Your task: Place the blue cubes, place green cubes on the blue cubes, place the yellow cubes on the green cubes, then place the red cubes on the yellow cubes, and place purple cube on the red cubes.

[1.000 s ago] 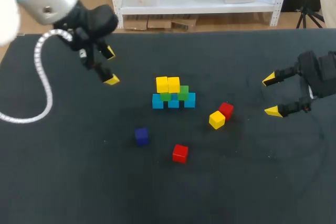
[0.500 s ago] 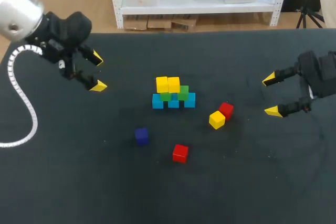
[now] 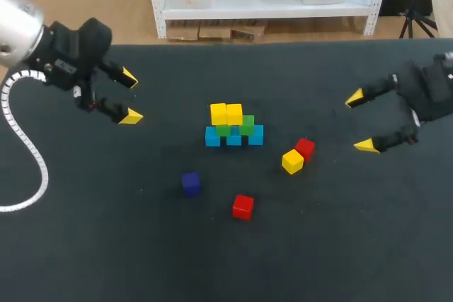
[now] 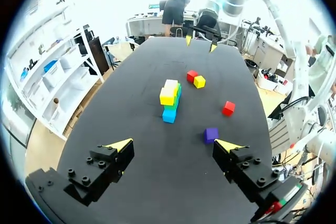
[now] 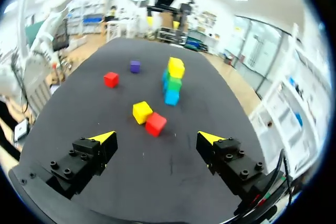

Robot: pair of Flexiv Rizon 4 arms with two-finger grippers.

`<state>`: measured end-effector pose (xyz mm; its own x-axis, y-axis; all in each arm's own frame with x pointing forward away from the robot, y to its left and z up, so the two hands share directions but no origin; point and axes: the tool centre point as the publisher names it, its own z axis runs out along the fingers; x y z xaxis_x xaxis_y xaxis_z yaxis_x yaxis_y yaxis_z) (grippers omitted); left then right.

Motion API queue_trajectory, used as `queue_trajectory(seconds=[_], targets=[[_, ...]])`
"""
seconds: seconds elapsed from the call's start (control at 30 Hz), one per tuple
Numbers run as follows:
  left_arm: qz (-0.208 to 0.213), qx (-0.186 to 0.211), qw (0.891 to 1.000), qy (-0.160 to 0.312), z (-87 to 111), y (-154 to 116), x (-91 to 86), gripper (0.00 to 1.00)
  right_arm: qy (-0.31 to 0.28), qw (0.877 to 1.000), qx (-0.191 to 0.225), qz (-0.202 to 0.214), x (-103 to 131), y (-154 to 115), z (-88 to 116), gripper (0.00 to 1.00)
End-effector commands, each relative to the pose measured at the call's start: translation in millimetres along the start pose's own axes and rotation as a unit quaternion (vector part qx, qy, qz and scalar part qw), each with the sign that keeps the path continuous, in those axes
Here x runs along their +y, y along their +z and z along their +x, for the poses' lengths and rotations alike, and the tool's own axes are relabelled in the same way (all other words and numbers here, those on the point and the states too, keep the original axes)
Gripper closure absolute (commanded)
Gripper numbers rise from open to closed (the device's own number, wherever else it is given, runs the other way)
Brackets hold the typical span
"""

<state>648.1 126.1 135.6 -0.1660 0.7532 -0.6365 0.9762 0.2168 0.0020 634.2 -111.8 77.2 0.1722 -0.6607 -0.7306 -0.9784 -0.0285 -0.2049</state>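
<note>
Fig.: both grippers released, holding nothing. Left gripper (image 3: 130, 97) hangs well to the left of the stack (image 3: 233, 132), right gripper (image 3: 359, 122) well to its right, w/ fingers wide apart. Stack: blue row at the bottom, green above, two yellow on top, one green cube (image 3: 247, 124) not yet covered. Loose yellow cube (image 3: 292, 162) lies touching a red cube (image 3: 305, 148); 2nd red cube (image 3: 243, 206) and purple cube (image 3: 190, 183) lie apart. Risks: fingers closing on the loose yellow cube may shove its red neighbour or catch both; an off-centre set-down on the green cube may tip it or knock the placed yellows off.
</note>
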Motion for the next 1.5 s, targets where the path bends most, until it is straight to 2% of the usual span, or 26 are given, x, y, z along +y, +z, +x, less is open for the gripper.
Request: queue_trajectory(seconds=[0.03, 0.27, 0.5, 0.7, 0.87, 0.97, 1.13, 1.5], targets=[[-0.002, -0.012, 1.0, 0.001, 3.1, -0.7, -1.8, 0.0, -0.152, 0.981, 0.087, -0.088, 4.7, 9.8, -30.0, 0.0], [-0.002, -0.012, 1.0, 0.001, 3.1, -0.7, -1.8, 0.0, -0.262, 0.947, 0.099, -0.154, 18.6, 33.6, -46.4, 0.0], [-0.002, -0.012, 1.0, 0.001, 3.1, -0.7, -1.8, 0.0, -0.328, 0.914, 0.103, -0.214, 26.5, 56.1, -47.2, 0.0], [-0.002, -0.012, 1.0, 0.001, 3.1, -0.7, -1.8, 0.0, -0.348, 0.9, 0.099, -0.244, 28.8, 74.1, -47.1, 0.0], [-0.002, -0.012, 1.0, 0.001, 3.1, -0.7, -1.8, 0.0, -0.347, 0.896, 0.103, -0.26, 28.3, 91.5, -44.1, 0.0], [-0.002, -0.012, 1.0, 0.001, 3.1, -0.7, -1.8, 0.0, -0.337, 0.898, 0.112, -0.261, 29.0, 101.5, -40.1, 0.0], [-0.002, -0.012, 1.0, 0.001, 3.1, -0.7, -1.8, 0.0, -0.307, 0.911, 0.125, -0.247, 31.7, 114.9, -31.5, 0.0], [-0.002, -0.012, 1.0, 0.001, 3.1, -0.7, -1.8, 0.0, -0.267, 0.926, 0.163, -0.21, 33.1, 127.7, -13.9, 0.0]])
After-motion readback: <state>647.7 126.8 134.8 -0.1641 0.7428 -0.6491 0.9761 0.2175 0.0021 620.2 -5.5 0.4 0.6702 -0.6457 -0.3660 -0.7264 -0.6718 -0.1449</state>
